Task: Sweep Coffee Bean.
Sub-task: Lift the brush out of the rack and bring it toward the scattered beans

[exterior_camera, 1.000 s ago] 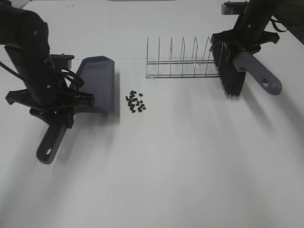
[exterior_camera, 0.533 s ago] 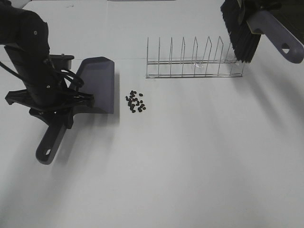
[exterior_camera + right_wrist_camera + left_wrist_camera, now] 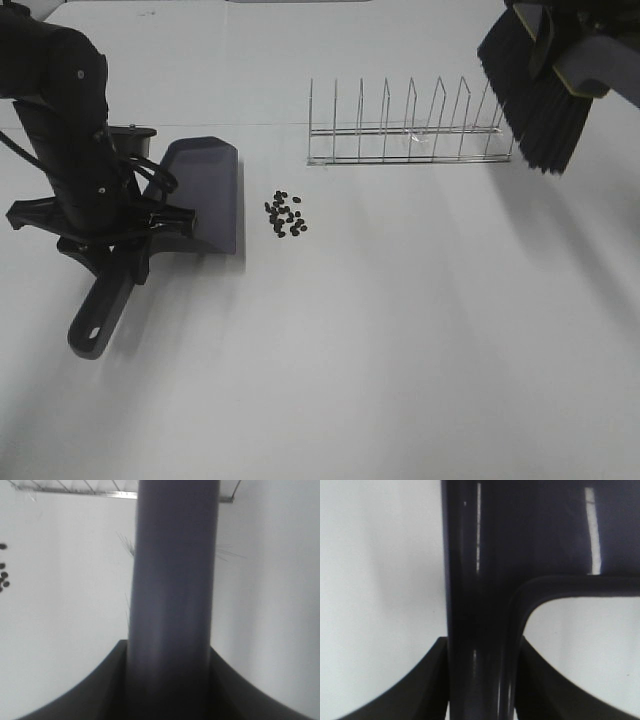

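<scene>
Exterior high: dustpan (image 3: 205,195) clamped in left gripper (image 3: 130,240), lip beside coffee bean (image 3: 285,214) to catch — brush (image 3: 535,95) clamped in right gripper (image 3: 167,655), aloft near rack (image 3: 400,158).

White table (image 3: 400,360): coffee bean (image 3: 285,214), wire rack (image 3: 410,130).

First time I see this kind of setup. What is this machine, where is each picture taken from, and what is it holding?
This is a robot with two arms. The wide picture comes from a camera high above a white table; the other two come from cameras on the wrists, each looking at what that arm holds. On the table lie a small cluster of dark beans and a wire rack. The left fingers are shut on the handle of a dustpan, just left of the beans. The right fingers are shut on a brush, held up near the rack's right end.
</scene>
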{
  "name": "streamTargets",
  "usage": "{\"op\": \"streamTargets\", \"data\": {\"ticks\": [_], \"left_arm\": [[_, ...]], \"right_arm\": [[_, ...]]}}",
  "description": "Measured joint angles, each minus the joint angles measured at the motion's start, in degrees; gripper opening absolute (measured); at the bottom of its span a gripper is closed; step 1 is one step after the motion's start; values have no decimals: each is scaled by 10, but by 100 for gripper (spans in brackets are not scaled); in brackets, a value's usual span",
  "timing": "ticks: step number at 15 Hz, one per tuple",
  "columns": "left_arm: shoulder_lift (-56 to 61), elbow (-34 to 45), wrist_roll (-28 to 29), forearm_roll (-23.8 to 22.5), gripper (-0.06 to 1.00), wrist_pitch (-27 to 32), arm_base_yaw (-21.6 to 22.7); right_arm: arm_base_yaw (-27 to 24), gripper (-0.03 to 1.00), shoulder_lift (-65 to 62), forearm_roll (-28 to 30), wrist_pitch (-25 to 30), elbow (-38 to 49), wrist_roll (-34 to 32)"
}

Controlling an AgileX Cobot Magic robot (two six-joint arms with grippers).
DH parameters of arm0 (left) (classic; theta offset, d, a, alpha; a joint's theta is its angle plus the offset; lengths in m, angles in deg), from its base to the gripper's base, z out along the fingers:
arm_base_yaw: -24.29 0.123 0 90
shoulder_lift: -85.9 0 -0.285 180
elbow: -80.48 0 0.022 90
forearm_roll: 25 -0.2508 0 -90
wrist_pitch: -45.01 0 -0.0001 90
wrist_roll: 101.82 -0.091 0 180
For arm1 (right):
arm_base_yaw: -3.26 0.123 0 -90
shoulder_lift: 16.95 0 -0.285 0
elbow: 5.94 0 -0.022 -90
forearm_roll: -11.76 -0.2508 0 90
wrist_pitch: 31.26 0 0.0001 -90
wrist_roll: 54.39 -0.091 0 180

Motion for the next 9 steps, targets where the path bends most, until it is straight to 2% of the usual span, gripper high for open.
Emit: {"op": "streamTargets", "data": {"ticks": [6, 9], "left_arm": [[-65, -3, 14, 0, 32, 7, -32], [-66, -4, 21, 0, 32, 8, -44]], "right_arm": [[6, 27, -4, -13, -131, 138, 0], [58, 27, 16, 22, -160, 147, -23]]}}
